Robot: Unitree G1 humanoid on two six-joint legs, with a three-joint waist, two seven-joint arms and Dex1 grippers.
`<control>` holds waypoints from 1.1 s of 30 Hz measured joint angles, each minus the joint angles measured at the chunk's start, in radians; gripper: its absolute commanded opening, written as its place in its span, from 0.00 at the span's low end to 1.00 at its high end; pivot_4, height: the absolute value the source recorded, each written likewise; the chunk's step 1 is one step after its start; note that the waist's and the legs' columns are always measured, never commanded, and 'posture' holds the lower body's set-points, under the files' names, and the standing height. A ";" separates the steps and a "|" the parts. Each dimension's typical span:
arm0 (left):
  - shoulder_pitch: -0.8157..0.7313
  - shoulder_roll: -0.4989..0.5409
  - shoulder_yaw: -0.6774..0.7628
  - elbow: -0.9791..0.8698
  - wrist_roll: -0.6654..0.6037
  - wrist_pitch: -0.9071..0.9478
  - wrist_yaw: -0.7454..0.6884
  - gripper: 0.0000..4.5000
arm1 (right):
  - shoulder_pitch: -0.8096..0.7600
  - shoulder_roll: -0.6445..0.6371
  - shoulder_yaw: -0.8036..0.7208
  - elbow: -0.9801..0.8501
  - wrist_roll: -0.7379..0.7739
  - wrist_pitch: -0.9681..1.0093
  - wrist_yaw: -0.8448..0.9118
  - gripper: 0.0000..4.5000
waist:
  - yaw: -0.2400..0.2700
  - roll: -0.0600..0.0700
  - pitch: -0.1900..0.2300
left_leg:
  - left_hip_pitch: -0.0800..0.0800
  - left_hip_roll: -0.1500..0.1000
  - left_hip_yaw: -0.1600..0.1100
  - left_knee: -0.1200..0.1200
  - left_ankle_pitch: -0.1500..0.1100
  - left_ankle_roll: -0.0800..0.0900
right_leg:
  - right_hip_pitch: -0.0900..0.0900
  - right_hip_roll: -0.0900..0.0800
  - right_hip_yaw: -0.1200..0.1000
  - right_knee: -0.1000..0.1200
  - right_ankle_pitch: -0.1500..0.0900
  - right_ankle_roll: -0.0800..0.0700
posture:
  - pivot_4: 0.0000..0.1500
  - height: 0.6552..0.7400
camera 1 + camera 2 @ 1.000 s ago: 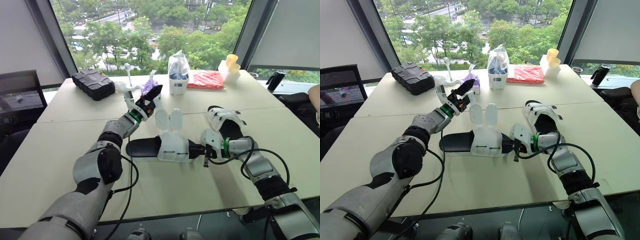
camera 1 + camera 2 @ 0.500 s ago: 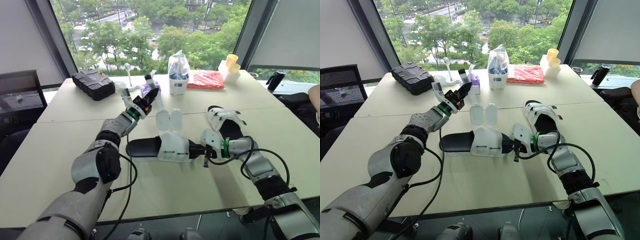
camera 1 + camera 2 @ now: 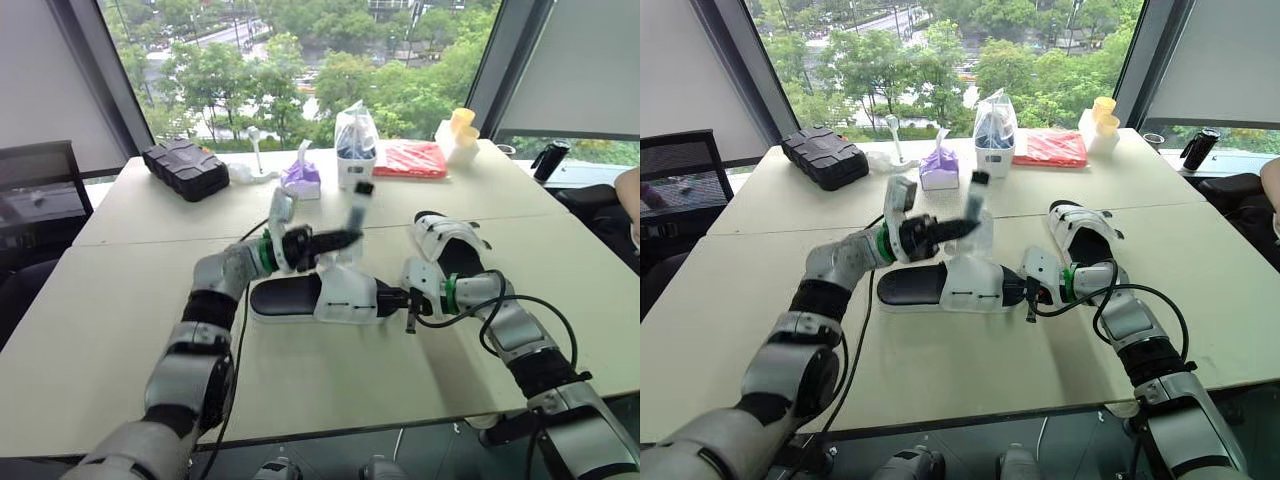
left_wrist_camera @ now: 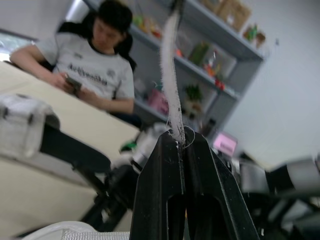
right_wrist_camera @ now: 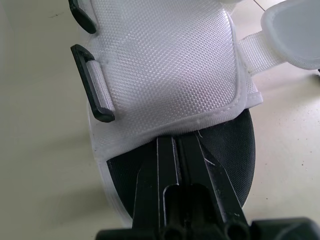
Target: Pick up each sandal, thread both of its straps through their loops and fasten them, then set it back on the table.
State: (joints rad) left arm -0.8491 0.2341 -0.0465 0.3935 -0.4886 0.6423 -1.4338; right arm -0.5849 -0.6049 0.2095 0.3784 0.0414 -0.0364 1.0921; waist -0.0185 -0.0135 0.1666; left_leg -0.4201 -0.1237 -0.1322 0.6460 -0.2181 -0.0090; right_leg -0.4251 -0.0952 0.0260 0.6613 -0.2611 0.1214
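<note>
Item: near sandal (image 3: 325, 295), black sole with a white woven upper, laid lengthwise at the middle of the tabletop (image 3: 110, 300) towards its near edge and apparently resting on it. Two black loops (image 5: 94, 84), each with a white bar, are carried on one side of the upper; nothing is threaded through them. One strap (image 4: 171, 75), white with a fuzzy fastening face, is drawn upward clear of the upper, its edge pinched between the clenched fingers of the left gripper (image 3: 348, 238). It is judged to be held up so that its free end can be aimed at a loop. A second rounded strap tab (image 5: 292, 27) is seen loose at the other side of the upper. The end of the sole is touched from above by the right gripper (image 5: 177, 145), fingers shut on each other under the hem of the upper, presumably so the sandal is kept from sliding while the strap is pulled. Companion item: second sandal (image 3: 447, 240), set nearer the right edge of the tabletop, untouched. Threading is judged begun on the first strap, fastening not yet done
</note>
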 measured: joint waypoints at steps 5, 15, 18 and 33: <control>0.080 0.076 -0.121 -0.216 0.046 -0.068 -0.025 0.01 | 0.002 -0.002 -0.001 0.000 0.001 0.007 0.000 0.00 | 0.007 0.000 0.000 | 0.001 0.000 0.000 0.000 -0.002 0.004 | 0.001 0.000 0.000 -0.001 0.000 0.000 | 1.00 1.00; 0.135 0.205 -0.278 -0.140 0.315 -0.812 -0.115 0.84 | 0.002 -0.002 -0.001 0.001 0.001 0.002 0.000 0.00 | 0.008 0.001 0.000 | 0.001 0.000 -0.001 -0.001 -0.003 0.005 | 0.004 -0.002 -0.001 -0.006 0.001 -0.002 | 1.00 1.00; 0.148 0.259 -0.281 -0.157 0.320 -0.868 -0.131 0.98 | 0.000 -0.001 0.001 0.004 0.000 -0.002 0.001 0.00 | 0.005 0.001 -0.001 | 0.002 0.000 -0.001 -0.002 -0.003 0.005 | 0.003 -0.001 -0.001 -0.006 0.001 -0.002 | 1.00 1.00; 0.372 0.373 -0.167 -0.510 -0.010 0.069 0.159 0.98 | -0.009 0.000 0.003 0.037 -0.006 -0.018 0.006 0.00 | 0.006 0.002 0.000 | 0.013 0.001 -0.002 -0.004 -0.004 0.007 | 0.016 0.001 -0.002 -0.010 0.000 -0.001 | 1.00 1.00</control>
State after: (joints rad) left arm -0.4767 0.6070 -0.2135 -0.1164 -0.4989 0.7109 -1.2745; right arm -0.5944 -0.6050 0.2127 0.4156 0.0349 -0.0544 1.0980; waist -0.0128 -0.0117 0.1666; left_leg -0.4074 -0.1230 -0.1346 0.6421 -0.2224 -0.0021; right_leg -0.4091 -0.0944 0.0242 0.6518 -0.2609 0.1202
